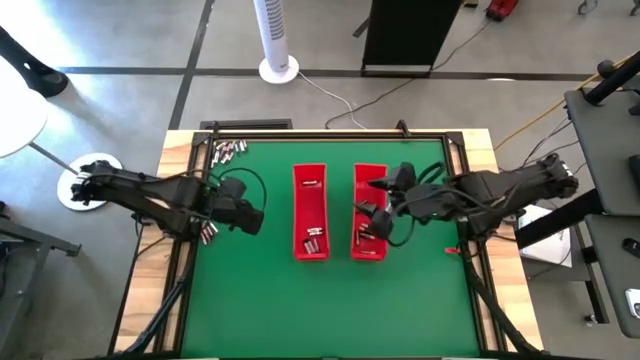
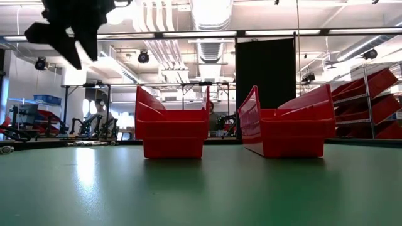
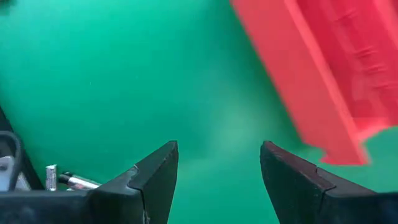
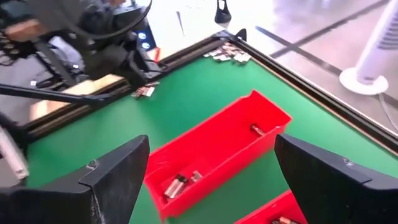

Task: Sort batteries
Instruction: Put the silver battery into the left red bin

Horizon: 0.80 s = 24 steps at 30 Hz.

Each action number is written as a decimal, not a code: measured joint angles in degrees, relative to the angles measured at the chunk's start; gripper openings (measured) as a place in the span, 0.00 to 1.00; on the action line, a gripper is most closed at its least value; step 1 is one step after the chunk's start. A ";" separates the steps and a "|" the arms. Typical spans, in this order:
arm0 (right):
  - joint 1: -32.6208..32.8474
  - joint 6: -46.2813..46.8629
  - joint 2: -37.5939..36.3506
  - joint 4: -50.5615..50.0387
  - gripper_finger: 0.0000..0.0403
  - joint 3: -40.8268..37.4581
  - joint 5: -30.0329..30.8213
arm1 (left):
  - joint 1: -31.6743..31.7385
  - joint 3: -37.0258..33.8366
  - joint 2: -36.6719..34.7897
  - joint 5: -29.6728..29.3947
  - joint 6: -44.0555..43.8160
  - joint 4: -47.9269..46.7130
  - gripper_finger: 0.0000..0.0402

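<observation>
Batteries (image 1: 228, 150) lie heaped in the green mat's (image 1: 330, 300) far left corner, a few more at its left edge beside the left gripper (image 1: 258, 215); others sit inside the left red tray (image 1: 309, 212) and the right red tray (image 1: 368, 213), mid-mat. The near half of the mat lies bare. The left gripper hangs with jaws spread, holding nothing. The right gripper (image 1: 376, 205) hovers over the right tray, jaws wide, empty.
</observation>
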 joint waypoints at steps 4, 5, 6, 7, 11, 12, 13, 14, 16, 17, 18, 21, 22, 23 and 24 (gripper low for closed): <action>-2.31 1.06 1.85 0.11 0.85 0.00 -1.63 | 0.02 -3.02 1.16 0.07 -4.52 0.33 0.51; -2.89 1.09 2.27 0.20 0.85 0.00 -2.55 | 0.02 -4.02 1.20 0.07 -6.27 0.30 0.51; -3.47 1.09 2.68 0.26 0.85 0.00 -3.43 | 0.02 -5.25 1.17 0.06 -8.15 0.32 0.51; -4.00 1.07 3.05 0.28 0.85 0.00 -3.97 | 0.03 -6.69 1.08 0.03 -10.46 0.38 0.51; -6.18 1.53 5.07 0.29 0.85 0.00 -5.24 | 0.13 -13.43 0.29 1.37 -22.80 0.59 0.51; -6.86 1.53 5.55 0.29 0.85 0.00 -5.95 | 0.16 -15.04 0.28 3.08 -25.25 0.98 0.51; -7.58 1.45 5.81 0.25 0.85 0.00 -6.80 | 0.18 -16.49 0.30 4.75 -27.11 1.55 0.51; -8.32 1.28 6.17 0.21 0.85 0.00 -7.73 | 0.18 -17.76 0.31 6.20 -28.75 2.19 0.51; -9.98 0.94 6.68 0.20 0.85 0.00 -9.59 | 0.11 -20.04 0.54 8.07 -31.58 3.86 0.51; -10.77 0.50 6.74 0.01 0.85 -0.02 -10.06 | 0.13 -21.06 0.61 8.12 -32.66 4.66 0.51; -11.45 -0.44 6.74 -0.07 0.85 -0.07 -10.08 | 0.13 -21.89 0.70 7.94 -33.83 5.22 0.51; -13.65 -5.24 6.55 0.07 0.85 -0.07 -9.91 | 0.05 -23.73 1.31 6.05 -39.98 6.38 0.51; -14.39 -7.03 6.39 -0.05 0.84 -0.07 -9.94 | 0.03 -24.13 1.66 5.77 -42.94 6.41 0.51; -15.26 -9.54 6.35 -0.03 0.84 -0.07 -9.92 | 0.02 -24.44 2.20 5.24 -45.80 6.49 0.51; -16.10 -12.34 6.28 -0.02 0.84 -0.07 -9.96 | -0.04 -24.62 2.81 4.84 -48.45 6.65 0.51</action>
